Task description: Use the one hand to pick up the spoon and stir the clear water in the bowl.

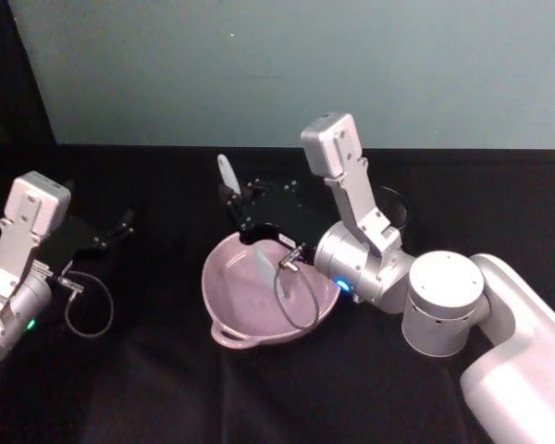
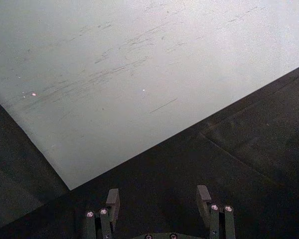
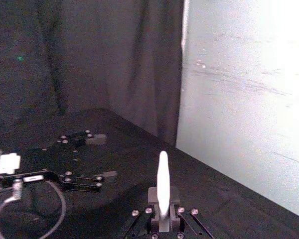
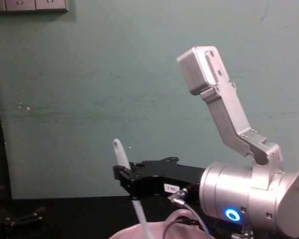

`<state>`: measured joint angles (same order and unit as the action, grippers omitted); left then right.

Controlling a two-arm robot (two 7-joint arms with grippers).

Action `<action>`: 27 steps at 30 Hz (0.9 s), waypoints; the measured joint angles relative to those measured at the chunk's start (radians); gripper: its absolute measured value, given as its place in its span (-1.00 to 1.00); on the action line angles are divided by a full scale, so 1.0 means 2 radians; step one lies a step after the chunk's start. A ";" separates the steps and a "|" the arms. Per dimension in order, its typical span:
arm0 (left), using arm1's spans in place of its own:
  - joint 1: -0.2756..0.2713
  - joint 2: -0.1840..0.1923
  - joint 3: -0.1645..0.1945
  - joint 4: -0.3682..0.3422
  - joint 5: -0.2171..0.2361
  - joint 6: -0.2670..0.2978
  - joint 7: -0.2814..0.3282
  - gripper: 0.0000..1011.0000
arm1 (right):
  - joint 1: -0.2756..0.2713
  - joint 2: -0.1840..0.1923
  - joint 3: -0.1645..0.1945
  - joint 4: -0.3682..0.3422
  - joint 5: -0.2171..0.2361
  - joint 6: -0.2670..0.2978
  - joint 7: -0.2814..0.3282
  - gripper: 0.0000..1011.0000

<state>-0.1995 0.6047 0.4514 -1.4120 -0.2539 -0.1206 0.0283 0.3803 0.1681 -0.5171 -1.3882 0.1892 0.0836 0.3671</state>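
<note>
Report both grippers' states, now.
Left gripper: open, holding nothing.
Right gripper: shut on the spoon, whose head dips into the bowl.

No readable text, small white label (image 4: 173,188) on right claw (image 4: 124,177) body, print illegible.

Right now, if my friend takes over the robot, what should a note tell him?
Right gripper: shut on the spoon handle, above the far rim of the bowl.
Left gripper: open, holding nothing, parked off to the left, away from the bowl.
Spoon: nearly upright, head down inside the bowl.
Done: spoon picked up and lowered into the bowl.
Left: stir the water. Whether stirring has begun cannot be told.
</note>
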 joint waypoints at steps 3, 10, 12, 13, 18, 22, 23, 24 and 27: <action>0.000 0.000 0.000 0.000 0.000 0.000 0.000 1.00 | 0.000 0.001 0.007 0.004 -0.001 -0.002 -0.004 -0.77; 0.000 0.000 0.000 0.000 0.000 0.000 0.000 1.00 | -0.011 0.009 0.015 -0.011 -0.003 0.001 -0.010 -0.77; 0.000 0.000 0.000 0.000 0.000 0.000 0.000 1.00 | -0.018 0.012 0.018 -0.021 -0.003 0.004 -0.010 -0.77; 0.000 0.000 0.000 0.000 0.000 0.000 0.000 1.00 | -0.020 0.014 0.018 -0.025 -0.003 0.006 -0.010 -0.77; 0.000 0.000 0.000 0.000 0.000 0.000 0.000 1.00 | -0.035 0.018 0.020 -0.048 0.002 0.009 -0.006 -0.77; 0.000 0.000 0.000 0.000 0.000 0.000 0.000 1.00 | -0.040 0.016 0.017 -0.056 0.008 0.006 -0.001 -0.77; 0.000 0.000 0.000 0.000 0.000 0.000 0.000 1.00 | -0.040 0.015 0.016 -0.057 0.009 0.004 0.001 -0.77; 0.000 0.000 0.000 0.000 0.000 0.000 0.000 1.00 | -0.040 0.014 0.016 -0.058 0.012 0.001 0.002 -0.77; 0.000 0.000 0.000 0.000 0.000 0.000 0.000 1.00 | -0.037 0.012 0.018 -0.058 0.020 -0.007 0.007 -0.77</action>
<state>-0.1995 0.6047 0.4514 -1.4120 -0.2539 -0.1206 0.0283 0.3053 0.1922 -0.4812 -1.5048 0.2302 0.0693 0.3812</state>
